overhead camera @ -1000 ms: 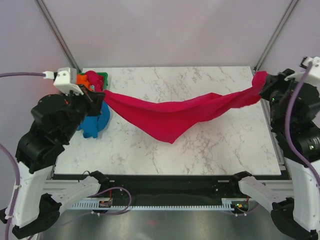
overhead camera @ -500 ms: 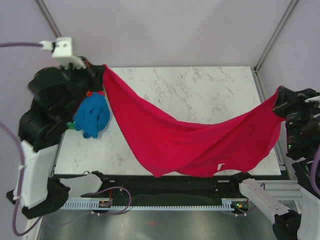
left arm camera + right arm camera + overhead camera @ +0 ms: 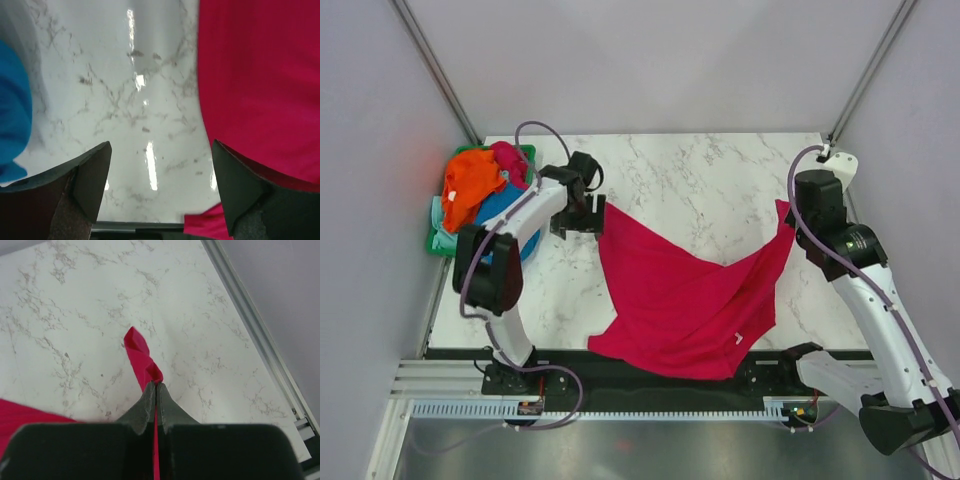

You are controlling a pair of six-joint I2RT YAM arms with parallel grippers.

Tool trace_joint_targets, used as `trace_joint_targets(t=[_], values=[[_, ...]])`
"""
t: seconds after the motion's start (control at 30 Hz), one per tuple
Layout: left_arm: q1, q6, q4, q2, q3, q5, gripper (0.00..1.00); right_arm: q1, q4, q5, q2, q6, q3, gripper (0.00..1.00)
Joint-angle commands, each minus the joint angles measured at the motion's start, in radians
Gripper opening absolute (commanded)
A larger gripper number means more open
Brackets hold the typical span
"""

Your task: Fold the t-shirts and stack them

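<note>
Top external view has the magenta-red shirt (image 3: 685, 300) spread over the near middle of the counter (image 3: 700, 180), its lower part spilling over the near edge. One corner is drawn up toward the right edge. There the right tool (image 3: 790, 225) has its jaws pressed together on a twist of the cloth, as the right wrist view confirms. I judge this pinch keeps that side taut so the shirt can be laid flat for folding.

The left tool (image 3: 582, 218) hangs just beside the shirt's far-left corner, spread wide, with only bare marble between its fingers (image 3: 95, 170).

The orange shirt (image 3: 472, 180), blue shirt (image 3: 505, 205) and mint shirt (image 3: 440, 232) are heaped in the green basket (image 3: 528, 153) at the far left corner, not yet folded.

The counter is glossy white with grey veining, streaked with glare. Pale lilac walls and slanted metal struts (image 3: 435, 65) enclose it.
</note>
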Motion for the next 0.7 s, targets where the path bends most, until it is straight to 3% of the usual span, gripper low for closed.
trace_joint_targets(t=[0.0,0.17,0.2,0.33,0.5,0.67], values=[[-0.155,-0.054,0.024,-0.384,-0.055,-0.099,0.88,-0.002,0.114,0.006,-0.033,0.008,0.001,0.00],[-0.396,-0.259,0.039,-0.636,-0.333,-0.026,0.76,-0.002,0.164,-0.030,-0.031,0.017,-0.087,0.00],[-0.472,-0.290,0.097,-0.703,-0.435,0.003,0.75,-0.002,0.178,-0.039,-0.033,0.018,-0.099,0.00],[-0.597,-0.439,0.278,-0.809,-0.669,0.153,0.62,-0.002,0.198,-0.060,-0.031,0.020,-0.142,0.00],[-0.689,-0.464,0.377,-0.796,-0.764,0.172,0.61,-0.005,0.212,-0.071,-0.036,0.018,-0.165,0.00],[-0.703,-0.449,0.432,-0.725,-0.762,0.260,0.65,-0.004,0.213,-0.108,-0.043,0.029,-0.202,0.00]])
